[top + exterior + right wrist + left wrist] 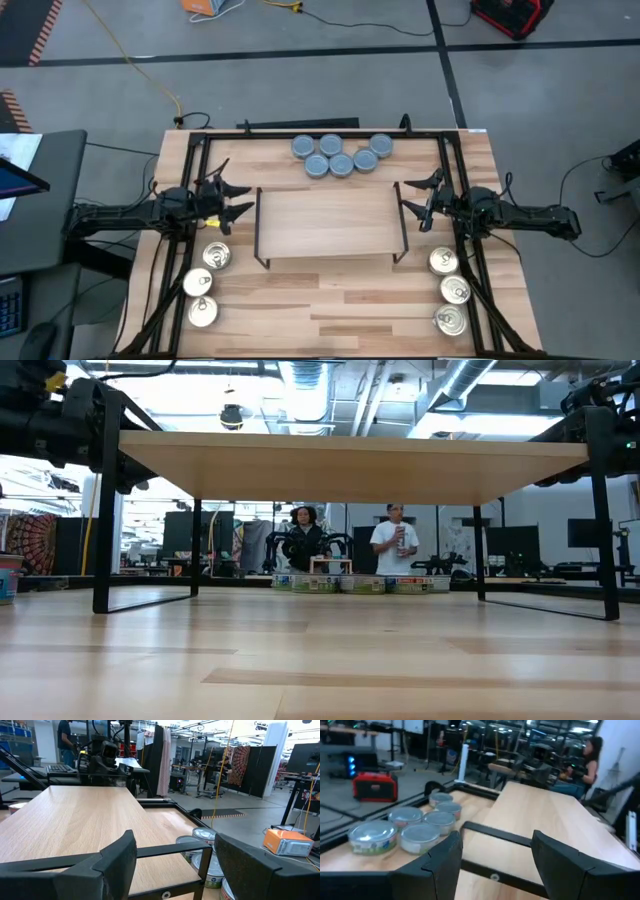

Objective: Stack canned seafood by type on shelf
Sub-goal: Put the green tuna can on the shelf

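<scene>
The shelf stands at the middle of the worktop, nothing resting on its top. Behind it, near the worktop's far edge, six tins sit clustered, touching one another. Three tins lie in a row near the front left corner, and three more near the front right. The left end effector hangs just beside the shelf's left end, the right end effector just beside its right end.
</scene>
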Controlling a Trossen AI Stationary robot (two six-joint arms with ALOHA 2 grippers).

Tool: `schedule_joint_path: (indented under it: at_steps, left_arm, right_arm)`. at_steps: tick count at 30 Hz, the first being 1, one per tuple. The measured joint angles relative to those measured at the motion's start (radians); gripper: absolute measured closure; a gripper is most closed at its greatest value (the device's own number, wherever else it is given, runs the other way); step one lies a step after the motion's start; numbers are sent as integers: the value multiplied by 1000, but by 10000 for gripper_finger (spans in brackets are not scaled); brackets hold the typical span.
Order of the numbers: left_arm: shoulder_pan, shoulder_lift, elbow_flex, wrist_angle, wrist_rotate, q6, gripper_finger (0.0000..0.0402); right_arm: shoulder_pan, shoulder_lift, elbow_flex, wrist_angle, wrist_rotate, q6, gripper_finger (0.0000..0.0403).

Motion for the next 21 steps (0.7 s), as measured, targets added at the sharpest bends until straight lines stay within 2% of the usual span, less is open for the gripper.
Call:
schedule_joint_path:
  at_steps: [6,11,21]
  left_arm:
    - [0,0,0,5,-165,-73,173]
    - [0,0,1,5,-255,-188,173]
    - [0,1,2,-27,-224,-287,173]
  right_arm:
    - [0,0,0,0,0,9,108]
    - [2,0,0,0,-6,269,108]
    - [-9,0,0,-1,-8,455,108]
